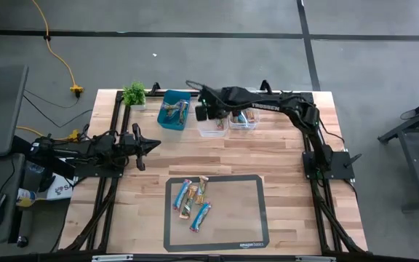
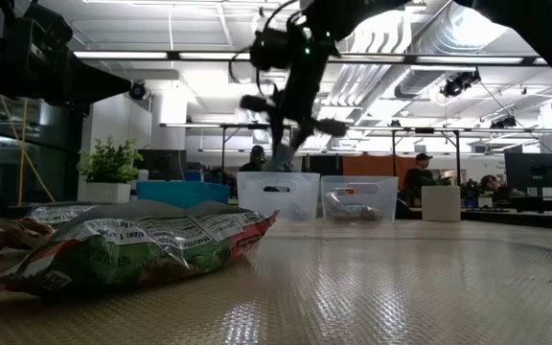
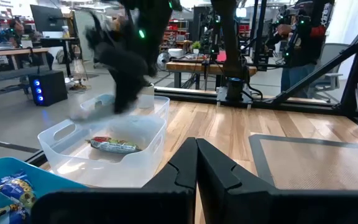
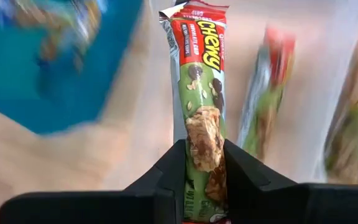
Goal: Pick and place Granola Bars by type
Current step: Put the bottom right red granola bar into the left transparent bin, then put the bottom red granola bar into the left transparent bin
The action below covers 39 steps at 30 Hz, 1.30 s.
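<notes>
Several granola bars [image 1: 193, 202] lie flat on the grey mat [image 1: 253, 218] near the table's near edge; one fills the low view's foreground [image 2: 132, 249]. My right gripper [image 4: 204, 146] hovers over the left clear bin [image 1: 213, 125], shut on a green-and-red bar [image 4: 201, 56]. A similar bar [image 3: 114, 145] lies on that bin's floor. Blue-wrapped bars [image 1: 170, 110] rest in the teal bin [image 1: 182, 120]. My left gripper [image 3: 196, 168] is shut and holds nothing, at the table's left side [image 1: 148, 145]. My right gripper pinches the green-and-red bar between its two fingers [image 4: 174, 162] across the bar's width, at the part printed with oat clusters [image 4: 202, 134]. The fingers point down from above. The bar sticks out beyond the fingertips, lifted clear over the clear bin.
A second clear bin [image 1: 244, 120] with bars stands right of the first. A small potted plant [image 1: 134, 93] sits at the far left corner. Bare wood [image 1: 217, 156] lies between the bins and the mat. People stand in the room beyond the table.
</notes>
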{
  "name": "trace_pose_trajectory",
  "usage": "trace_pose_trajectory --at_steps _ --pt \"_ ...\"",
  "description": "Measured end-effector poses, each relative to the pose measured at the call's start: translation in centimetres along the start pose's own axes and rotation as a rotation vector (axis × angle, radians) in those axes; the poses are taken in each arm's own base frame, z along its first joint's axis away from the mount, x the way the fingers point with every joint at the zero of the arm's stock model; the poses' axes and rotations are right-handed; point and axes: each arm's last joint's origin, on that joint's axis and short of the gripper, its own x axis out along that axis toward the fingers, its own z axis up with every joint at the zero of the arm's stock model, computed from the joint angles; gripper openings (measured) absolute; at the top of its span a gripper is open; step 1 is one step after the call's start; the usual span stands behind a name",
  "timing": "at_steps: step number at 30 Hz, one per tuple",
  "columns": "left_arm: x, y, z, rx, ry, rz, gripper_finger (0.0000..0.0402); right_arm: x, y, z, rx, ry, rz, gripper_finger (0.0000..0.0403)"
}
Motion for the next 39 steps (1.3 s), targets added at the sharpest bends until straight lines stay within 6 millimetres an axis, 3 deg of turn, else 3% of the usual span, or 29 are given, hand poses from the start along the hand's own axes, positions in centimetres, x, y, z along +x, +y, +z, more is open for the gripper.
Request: trace_pose_trajectory --at_steps 5,10,16,26,32,39 --pt "0.0 0.0 0.0 0.000 0.000 0.000 0.0000 2.5 -0.8 -1.3 0.055 0.063 0.041 0.0067" --pt "0.0 0.0 0.0 0.000 0.000 0.000 0.0000 3.7 -1.0 -1.7 0.083 0.057 0.088 0.0067" --pt "0.0 0.0 0.0 0.000 0.000 0.000 0.0000 3.7 -1.1 -1.5 0.063 0.039 0.080 0.0068" --pt "0.0 0.0 0.0 0.000 0.000 0.000 0.0000 3.8 -1.4 -1.0 0.049 0.032 0.075 0.0129" --pt "0.0 0.0 0.0 0.000 0.000 0.000 0.0000 3.7 -1.5 -0.9 0.000 0.030 0.079 0.0137" --pt "0.0 0.0 0.0 0.000 0.000 0.000 0.0000 1.1 -1.0 0.1 -0.101 -0.062 0.149 0.0137"
